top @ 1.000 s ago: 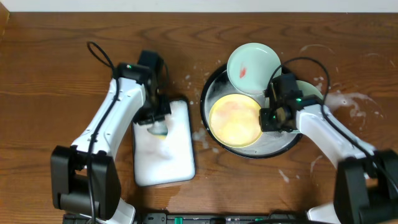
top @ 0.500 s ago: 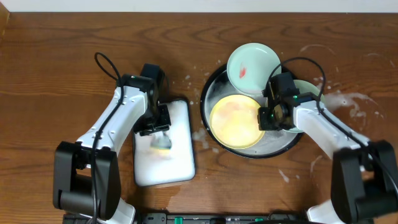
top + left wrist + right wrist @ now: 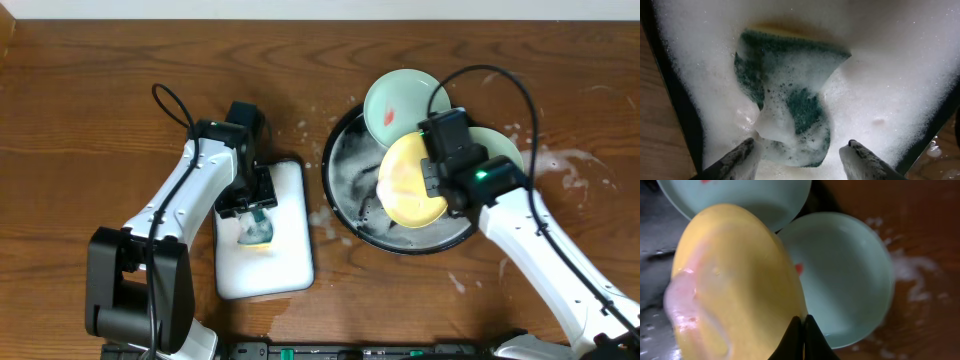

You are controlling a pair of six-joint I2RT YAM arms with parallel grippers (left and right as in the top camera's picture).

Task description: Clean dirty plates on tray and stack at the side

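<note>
Overhead, left-wrist and right-wrist views of a two-arm dishwashing station on a brown wooden tabletop (image 3: 100,80).

The right pincer (image 3: 436,182) is clamped narrowly on the rim of the yellow plate (image 3: 408,182). The plate is held tilted over the right half of the tray (image 3: 335,190), a round black basin with patchy suds on its floor. Whether the plate's lower edge touches the basin cannot be told. In the right-wrist view the two dark fingertips of the right pincer (image 3: 802,326) meet on the near edge of the yellow plate (image 3: 735,280), whose lower left face carries pinkish foam.

The rear mint-green plate (image 3: 400,100) lies across the far rim of the tray and shows a red smear near its centre. The right-hand mint-green plate (image 3: 503,147) sits at the tray's right edge, largely covered by the arm. From the wrist view, this plate (image 3: 845,275) bears a small red mark beside the yellow rim.

The left pincer (image 3: 252,210) hangs over the white dish (image 3: 270,265), which stands just left of the tray (apart from it). Its jaws stand wide, one finger (image 3: 735,160) on each side of the near end of the sponge (image 3: 790,110). The sponge is green-faced, buckled and half buried in lather. Contact between fingers and sponge cannot be confirmed.

Foam streaks (image 3: 570,165) mark the tabletop right of the tray.
</note>
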